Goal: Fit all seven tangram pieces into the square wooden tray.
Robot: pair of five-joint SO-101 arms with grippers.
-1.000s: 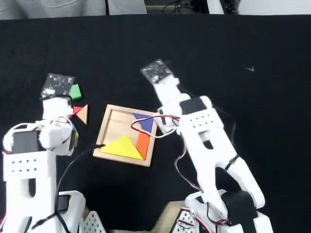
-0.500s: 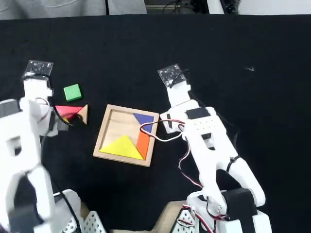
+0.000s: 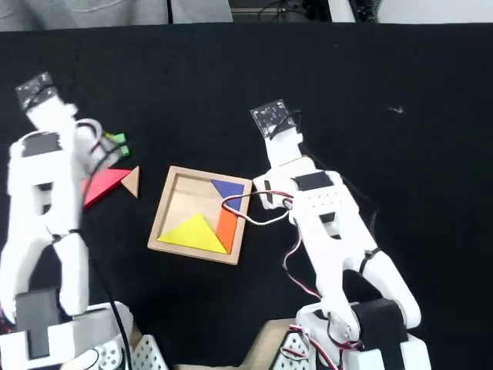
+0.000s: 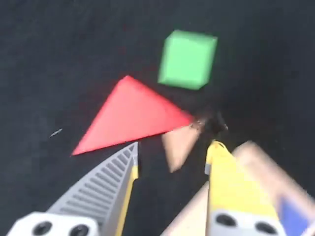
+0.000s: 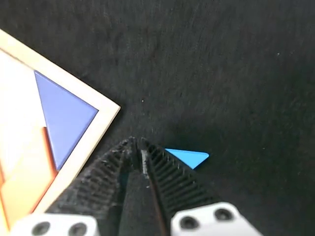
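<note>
a black table point(image 3: 385, 193) carries the wooden tray point(image 3: 160, 208) with a yellow triangle point(image 3: 194, 231) inside. left wrist: the left gripper point(image 4: 173, 145) gapes empty over a tan triangle point(image 4: 182, 139) by the red triangle point(image 4: 128, 115). right wrist: the right gripper point(image 5: 138, 145) is pinched closed, empty, beside a light blue piece point(image 5: 189, 157).

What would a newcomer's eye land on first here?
The wooden tray at mid-table holds a yellow triangle, an orange piece and a blue triangle. Left of it a red triangle, green square and tan triangle lie loose under the open left claw. The shut right claw sits beside a small light-blue triangle outside the tray.
</note>
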